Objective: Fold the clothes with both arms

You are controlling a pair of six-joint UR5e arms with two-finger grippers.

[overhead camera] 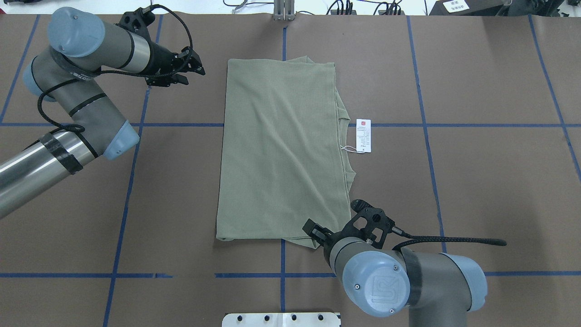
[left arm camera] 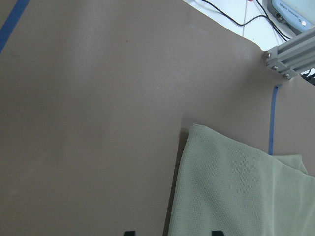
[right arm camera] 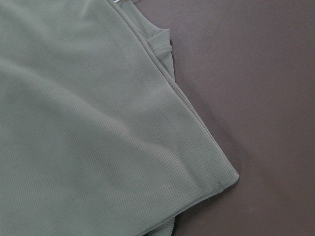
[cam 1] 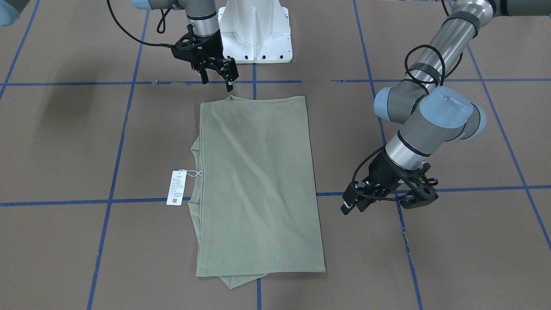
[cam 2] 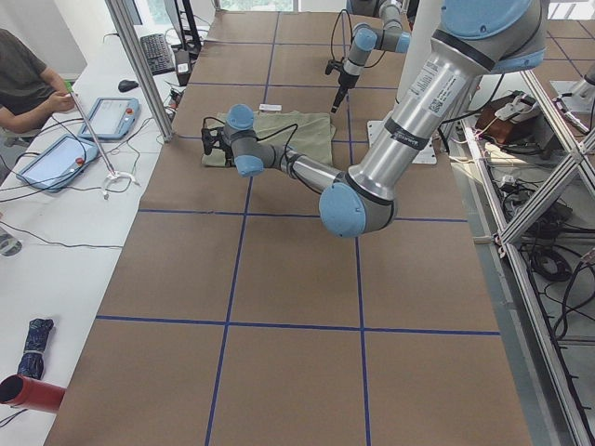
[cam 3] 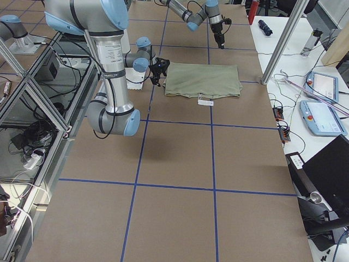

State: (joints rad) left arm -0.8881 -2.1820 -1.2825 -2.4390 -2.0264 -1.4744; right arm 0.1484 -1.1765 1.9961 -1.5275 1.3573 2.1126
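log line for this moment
shirt: folded flat | tag: out at right edge | left gripper: open, off shirt | right gripper: open, at near corner

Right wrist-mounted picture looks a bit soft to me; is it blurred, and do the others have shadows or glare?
Right wrist-mounted view: the shirt is slightly soft at upper left, its knit crisper near the corner, with a dark shadow under its edge. Exterior front-facing view: even light, a faint shadow on the table at left. Overhead exterior view: bright sheen on the left arm.
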